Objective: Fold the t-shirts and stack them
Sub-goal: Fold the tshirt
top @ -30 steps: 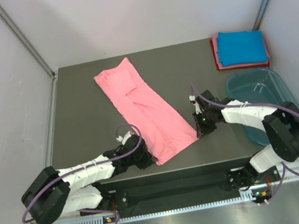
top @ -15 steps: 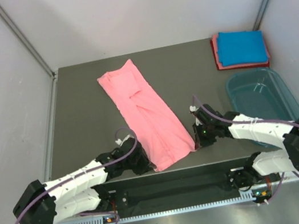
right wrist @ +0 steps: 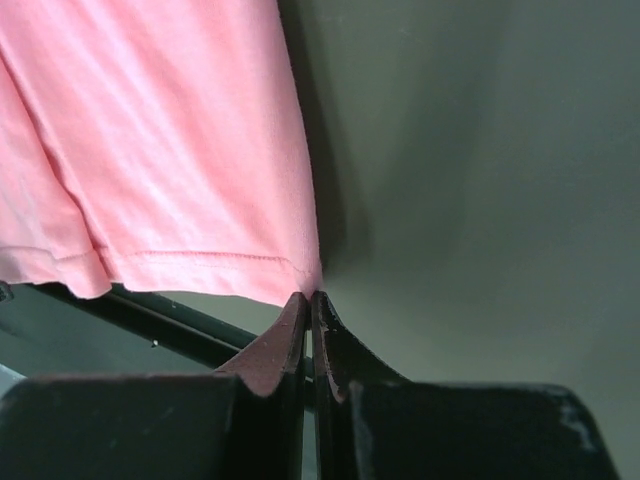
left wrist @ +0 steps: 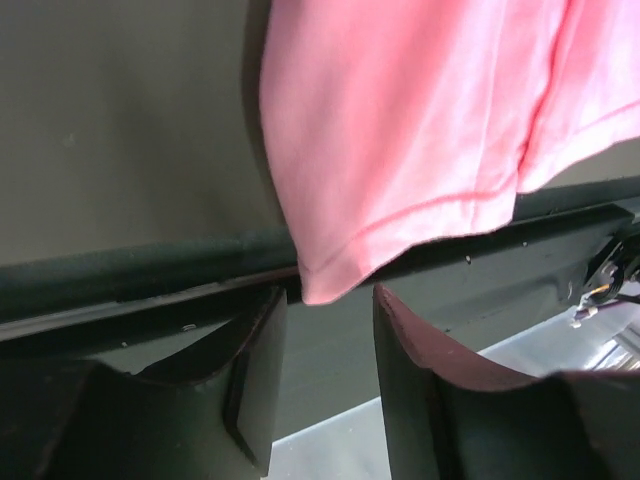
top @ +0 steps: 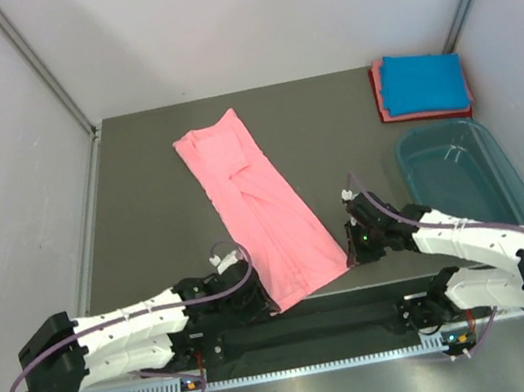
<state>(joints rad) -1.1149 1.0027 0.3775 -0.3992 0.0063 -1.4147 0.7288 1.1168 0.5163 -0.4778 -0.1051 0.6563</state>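
Pinching hem of salmon-pink t-shirt (right wrist: 170, 150), right tool (right wrist: 310, 305) clamped; left tool (left wrist: 330, 312) gaping — corner at its gap, contact unclear

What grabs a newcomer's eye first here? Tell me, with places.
A salmon-pink t-shirt lies as a long strip slanting across the middle of the dark table. The right gripper is shut on one near hem corner; the left gripper stands open at the other. Far right, a folded blue t-shirt tops a reddish-pink one, behind a teal tub.
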